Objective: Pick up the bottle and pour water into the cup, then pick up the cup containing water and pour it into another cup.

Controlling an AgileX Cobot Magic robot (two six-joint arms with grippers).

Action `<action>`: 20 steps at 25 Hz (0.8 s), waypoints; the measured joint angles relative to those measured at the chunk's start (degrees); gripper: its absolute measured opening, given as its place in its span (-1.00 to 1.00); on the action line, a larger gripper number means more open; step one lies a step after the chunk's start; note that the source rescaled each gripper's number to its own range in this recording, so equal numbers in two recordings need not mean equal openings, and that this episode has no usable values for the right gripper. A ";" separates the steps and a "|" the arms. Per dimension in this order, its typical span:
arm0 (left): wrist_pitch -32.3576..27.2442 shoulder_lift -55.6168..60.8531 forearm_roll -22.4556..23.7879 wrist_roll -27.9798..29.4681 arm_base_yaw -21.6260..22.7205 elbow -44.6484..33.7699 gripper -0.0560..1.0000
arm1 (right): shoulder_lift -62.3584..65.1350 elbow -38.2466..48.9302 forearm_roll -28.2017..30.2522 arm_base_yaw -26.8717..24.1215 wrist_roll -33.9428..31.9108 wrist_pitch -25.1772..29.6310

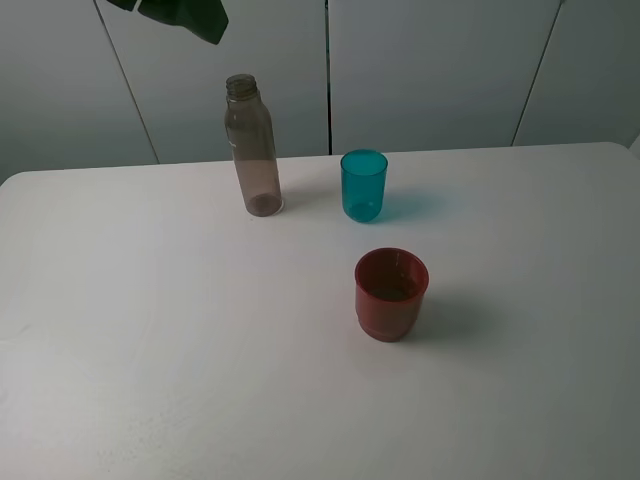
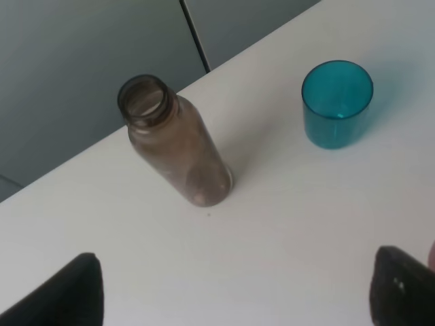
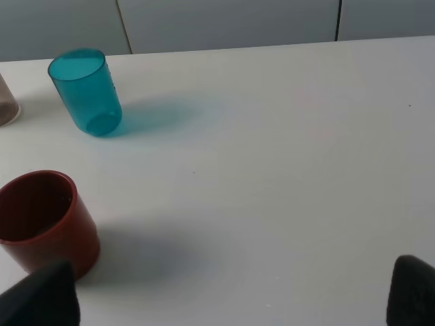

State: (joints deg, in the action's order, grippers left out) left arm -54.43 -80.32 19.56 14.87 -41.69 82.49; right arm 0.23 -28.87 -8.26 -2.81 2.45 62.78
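Observation:
The tall brownish-grey bottle point(image 1: 252, 150) stands uncapped near the table's back edge, left of centre. To its right stands the teal cup point(image 1: 363, 185), and the wider red cup point(image 1: 390, 293) sits nearer the front. Only part of the left gripper shows in the exterior high view. In the left wrist view, the left gripper point(image 2: 231, 299) is open, short of the bottle point(image 2: 178, 146), with the teal cup point(image 2: 336, 105) off to one side. The right gripper point(image 3: 224, 299) is open over bare table, with the red cup point(image 3: 44, 221) by one fingertip point(image 3: 41, 295), the teal cup point(image 3: 85, 92) further off and the bottle's base point(image 3: 7, 105) at the frame edge.
The white table point(image 1: 150, 350) ends at grey panelled walls point(image 1: 430, 70) just behind the bottle. Part of the left gripper hangs at the top edge above the bottle.

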 joint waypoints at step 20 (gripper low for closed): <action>-3.48 33.81 -11.68 -0.55 20.66 -27.72 1.00 | 0.00 0.00 0.00 0.00 0.00 0.00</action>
State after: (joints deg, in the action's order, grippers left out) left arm -57.91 -46.51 7.88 14.32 -21.03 54.77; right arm 0.23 -28.87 -8.26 -2.81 2.45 62.78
